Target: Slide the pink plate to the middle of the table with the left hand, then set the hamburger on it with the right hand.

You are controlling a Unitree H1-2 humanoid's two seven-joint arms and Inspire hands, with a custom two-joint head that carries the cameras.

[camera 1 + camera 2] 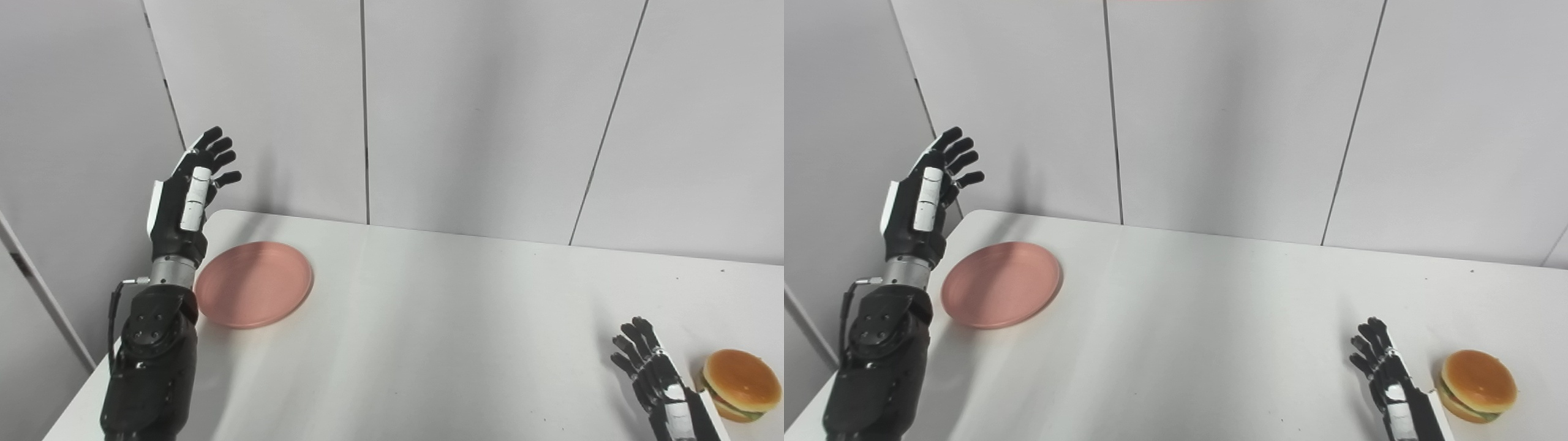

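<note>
A pink plate (254, 284) lies flat on the white table (429, 318) near its far left corner. My left hand (190, 196) is raised above the table's left edge, just left of the plate, open with fingers spread, touching nothing. A hamburger (740, 384) with a tan bun sits at the front right of the table. My right hand (652, 373) rests low just left of the hamburger, open and empty, fingers pointing away from me.
Grey wall panels (478, 110) stand right behind the table's far edge. The table's left edge runs beneath my left forearm (153, 367).
</note>
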